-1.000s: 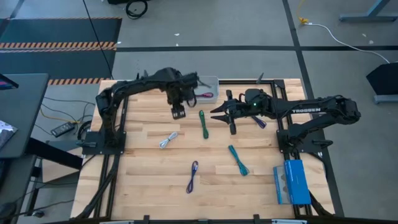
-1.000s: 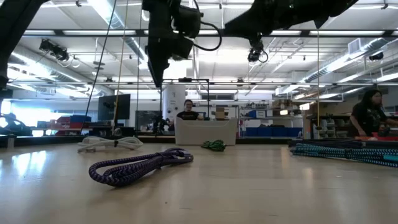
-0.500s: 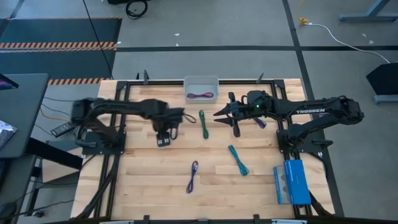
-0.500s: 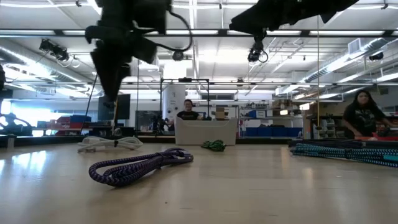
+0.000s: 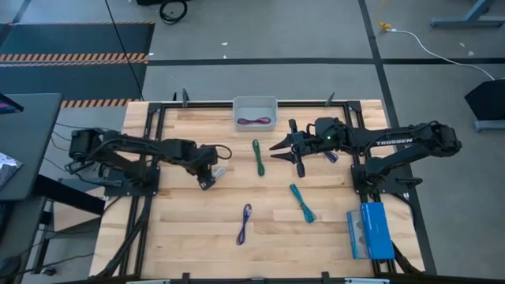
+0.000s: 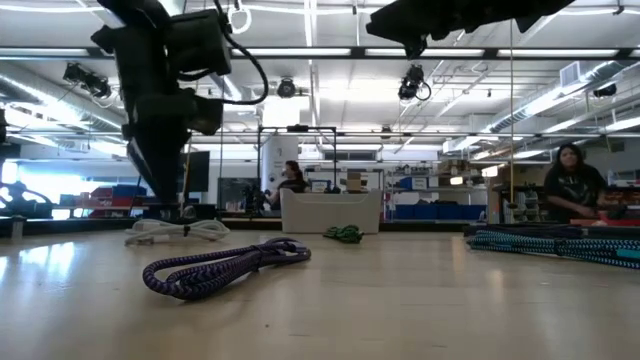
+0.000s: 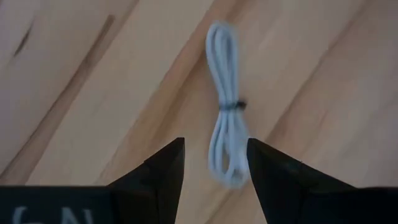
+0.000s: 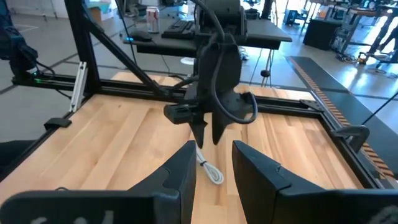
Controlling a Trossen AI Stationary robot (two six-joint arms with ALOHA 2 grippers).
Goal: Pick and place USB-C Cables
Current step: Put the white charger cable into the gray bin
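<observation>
On the left of the table (image 5: 181, 229) the left claw (image 5: 207, 180) hangs low over the white-grey cable (image 7: 225, 140), its fingers parted with the bundle's near end showing in the gap between them, nothing gripped yet; the high view shows only a tip of that cable beside the claw, while the left wrist view shows it whole, a narrow folded loop cinched by a small dark tie at its middle, lying flat on the wood; it looks light, limp and thin, so I judge it will sag from any hold and could slide out of a shallow pinch, and the tied middle, where the strands are bunched, is the best place to close on; farther in, the purple-blue cable (image 5: 245, 223) lies toward the table's near edge, and the green cable (image 5: 259, 157) lies mid-table, both apart from the claws; at the far edge the clear bin (image 5: 255, 103) already holds the magenta cable (image 5: 254, 121); right of the green one the right claw (image 5: 289, 151) hovers above the table with fingers partly open and empty; the teal cable (image 5: 301, 203) lies below it, well apart; a purple cable (image 5: 329, 155) shows partly under the right arm.
</observation>
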